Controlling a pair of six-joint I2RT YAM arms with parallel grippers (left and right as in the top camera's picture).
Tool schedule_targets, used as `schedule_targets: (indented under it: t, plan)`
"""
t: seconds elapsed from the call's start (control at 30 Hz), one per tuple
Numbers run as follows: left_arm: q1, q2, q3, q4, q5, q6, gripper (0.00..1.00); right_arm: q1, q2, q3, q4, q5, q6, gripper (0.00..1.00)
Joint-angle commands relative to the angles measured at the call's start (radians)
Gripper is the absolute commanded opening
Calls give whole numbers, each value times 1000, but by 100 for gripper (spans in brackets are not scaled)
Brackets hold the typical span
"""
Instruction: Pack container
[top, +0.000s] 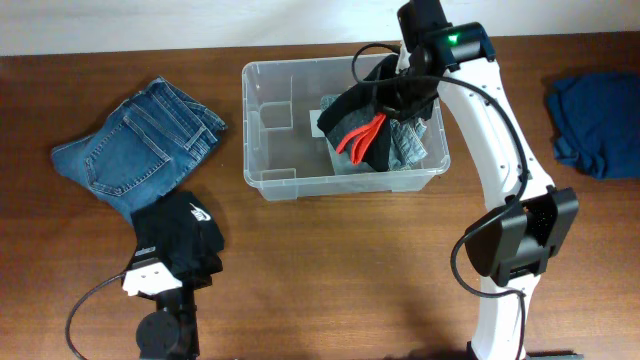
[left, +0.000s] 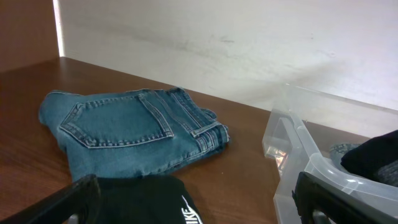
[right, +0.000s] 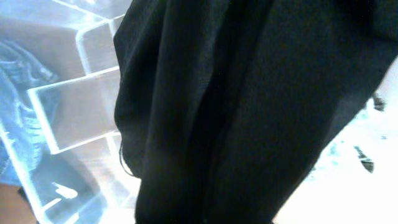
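A brown wooden table (top: 330, 280) is set against a pale wall (left: 236, 43). The container (top: 262, 140) is placed at the table's middle, its long axis running left to right in the overhead view. The right gripper (top: 396, 95) is positioned directly above the container's right half, so the drop lies straight below it, and the right arm is by far the nearer one. A red-striped black garment (top: 360, 125) is bunched at that gripper and hangs into the tub, onto a denim piece (top: 412, 148) already inside. Whether the right jaws are pinching the cloth or parted cannot be told, since black fabric fills the wrist view. The left gripper (left: 196, 193) is held wide apart, just beside a black garment with a white logo (top: 180, 232). Folded jeans (top: 135, 150) are laid left of the container and a blue garment (top: 597, 125) well to its right. Nothing is seen blocking the way down, though the container's near rim is close to the hanging cloth.
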Motion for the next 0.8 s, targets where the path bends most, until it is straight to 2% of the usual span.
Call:
schedule_targets:
  t: [0.0,0.03,0.07,0.17,0.27,0.37,0.53,0.63,0.67,0.77]
  plan:
    - [5,-8,-6,2,0,12,99,0,-40,-13,-1,70,-20,16]
    - [5,-9,-6,2,0,12,99,0,-40,-16,1,73,-26,17]
    - [5,-8,-6,2,0,12,99,0,-40,-21,0,83,-26,22]
    - [5,-9,-6,2,0,12,99,0,-40,-33,-2,111,-48,66]
    - [5,-8,-6,2,0,12,99,-1,-40,-43,-11,154,-87,74]
    - [5,-9,-6,2,0,12,100,-1,-41,-43,-15,233,-90,75]
    - [5,-8,-6,2,0,12,99,-14,-43,-13,12,267,-187,69]
    - [5,-8,-6,2,0,12,99,-12,-45,53,26,263,-268,61]
    - [5,-8,-6,2,0,12,99,-12,-45,74,34,260,-293,58]
    - [5,-8,-6,2,0,12,99,-11,-47,129,70,225,-375,32]
